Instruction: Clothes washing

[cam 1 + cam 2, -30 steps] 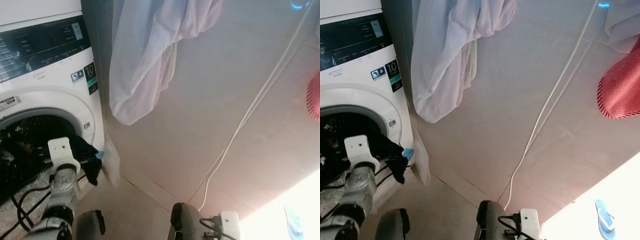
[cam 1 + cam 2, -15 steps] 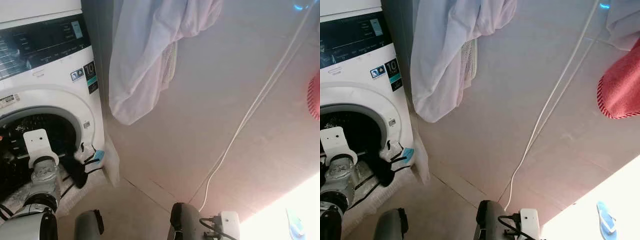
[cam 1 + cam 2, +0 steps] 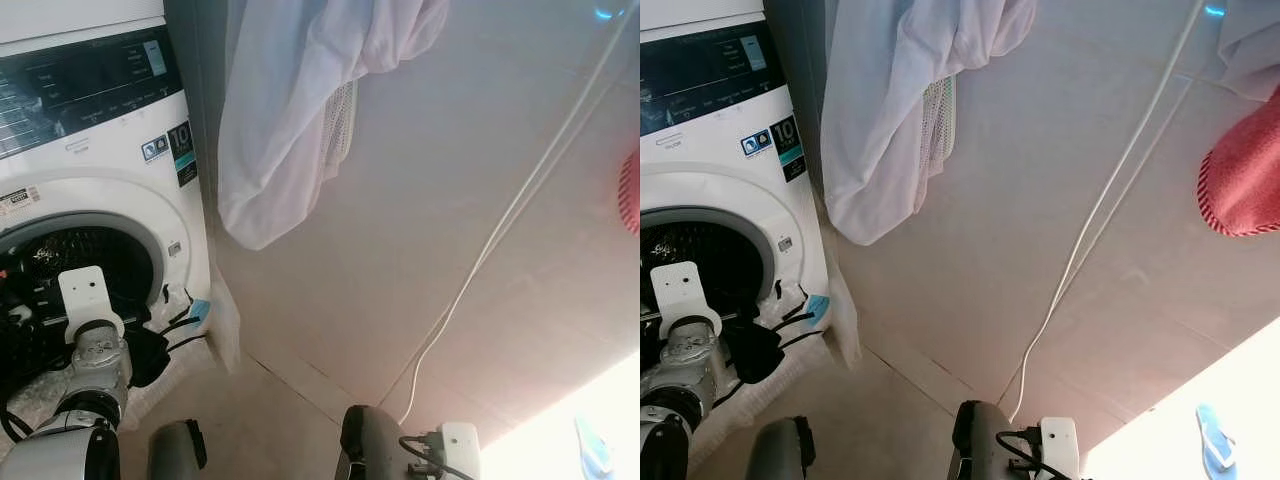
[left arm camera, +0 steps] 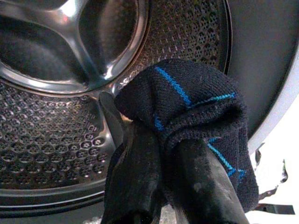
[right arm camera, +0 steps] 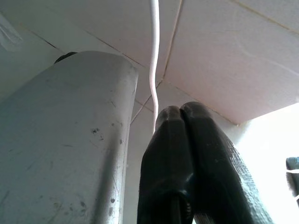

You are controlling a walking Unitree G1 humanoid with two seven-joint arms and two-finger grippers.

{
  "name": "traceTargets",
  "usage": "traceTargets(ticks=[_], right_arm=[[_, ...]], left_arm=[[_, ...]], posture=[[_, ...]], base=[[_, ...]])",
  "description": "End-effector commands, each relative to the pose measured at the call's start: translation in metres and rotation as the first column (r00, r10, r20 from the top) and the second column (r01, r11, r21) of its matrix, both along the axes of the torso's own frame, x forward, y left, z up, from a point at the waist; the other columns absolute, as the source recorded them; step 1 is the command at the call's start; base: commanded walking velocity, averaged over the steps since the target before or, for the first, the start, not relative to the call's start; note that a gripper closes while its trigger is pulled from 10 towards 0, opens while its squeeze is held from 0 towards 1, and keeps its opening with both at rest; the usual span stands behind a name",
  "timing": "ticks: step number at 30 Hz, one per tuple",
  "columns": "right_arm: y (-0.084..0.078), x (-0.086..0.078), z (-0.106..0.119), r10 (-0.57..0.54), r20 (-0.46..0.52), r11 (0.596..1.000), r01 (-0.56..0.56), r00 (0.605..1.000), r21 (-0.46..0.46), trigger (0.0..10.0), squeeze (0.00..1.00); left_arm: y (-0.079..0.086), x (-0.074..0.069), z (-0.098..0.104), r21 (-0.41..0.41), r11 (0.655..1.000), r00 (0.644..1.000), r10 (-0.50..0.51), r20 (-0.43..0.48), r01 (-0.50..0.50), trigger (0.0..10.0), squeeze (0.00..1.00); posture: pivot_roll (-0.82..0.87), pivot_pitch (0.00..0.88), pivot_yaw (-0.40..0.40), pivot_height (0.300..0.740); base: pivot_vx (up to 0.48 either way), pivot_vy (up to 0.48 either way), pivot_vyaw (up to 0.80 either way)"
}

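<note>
Clamping a black sock (image 4: 196,121) with blue stripes, the left tool (image 4: 173,154) sits at the washing machine (image 3: 110,190) drum opening (image 4: 56,93). Sock toe appears hidden behind the fingers. Right tool (image 5: 187,154) hangs idle, fingers together.

Left arm is reaching forward and low on the robot's left side, silver wrist angling upward, and the left gripper (image 4: 161,140) is clamping its two black fingers (image 4: 140,177) on a dark sock (image 4: 196,112). Right arm is hanging idle, the right gripper (image 5: 187,154) pressing its fingers flat together, pointing at the floor.
</note>
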State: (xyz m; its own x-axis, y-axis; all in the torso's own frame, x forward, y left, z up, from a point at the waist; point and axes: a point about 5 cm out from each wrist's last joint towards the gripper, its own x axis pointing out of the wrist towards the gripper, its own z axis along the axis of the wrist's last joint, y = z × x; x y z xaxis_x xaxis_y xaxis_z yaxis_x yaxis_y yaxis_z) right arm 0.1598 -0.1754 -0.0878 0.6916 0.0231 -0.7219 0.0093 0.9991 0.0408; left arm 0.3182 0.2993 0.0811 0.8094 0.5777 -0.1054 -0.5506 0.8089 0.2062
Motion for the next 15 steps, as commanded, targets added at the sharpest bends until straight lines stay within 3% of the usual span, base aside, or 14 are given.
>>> traceTargets(ticks=[1,6,8,10,13,15], right_arm=[[0.009,-0.031,-0.015,0.052,-0.153,0.999,-0.051,0.987,0.007,10.0,0.00],[0.009,-0.032,-0.016,0.024,-0.154,1.000,-0.021,0.988,0.021,10.0,0.00],[0.009,-0.032,-0.016,0.030,-0.154,0.999,-0.028,0.988,0.017,10.0,0.00],[0.009,-0.032,-0.016,0.029,-0.153,0.999,-0.026,0.988,0.018,10.0,0.00],[0.009,-0.032,-0.016,0.021,-0.150,1.000,-0.019,0.988,0.021,10.0,0.00],[0.009,-0.032,-0.016,0.022,-0.150,1.000,-0.019,0.988,0.021,10.0,0.00]], left_arm=[[-0.003,-0.004,-0.008,-0.019,1.000,1.000,0.006,-0.019,-0.007,10.0,0.00],[-0.006,-0.001,-0.007,-0.019,0.999,1.000,-0.027,-0.016,0.026,10.0,0.00],[-0.014,0.005,-0.003,0.025,0.994,0.994,-0.110,-0.011,0.110,10.0,0.00],[-0.019,0.007,-0.002,0.018,0.988,0.989,-0.151,-0.002,0.151,10.0,0.00],[-0.038,0.014,0.000,0.022,0.947,0.947,-0.321,0.013,0.321,10.0,0.00],[-0.040,0.014,0.000,0.032,0.941,0.941,-0.338,0.011,0.337,10.0,0.00]], posture=[[0.17,0.000,-0.130,0.497],[0.17,0.000,-0.130,0.497],[0.17,0.000,-0.130,0.497],[0.17,0.000,-0.130,0.497],[0.17,0.000,-0.130,0.497],[0.17,0.000,-0.130,0.497]], base=[[0.000,0.000,0.41],[0.000,0.000,0.16],[0.000,0.000,0.00],[0.000,0.000,0.00],[0.000,0.000,0.00],[0.000,0.000,0.00]])
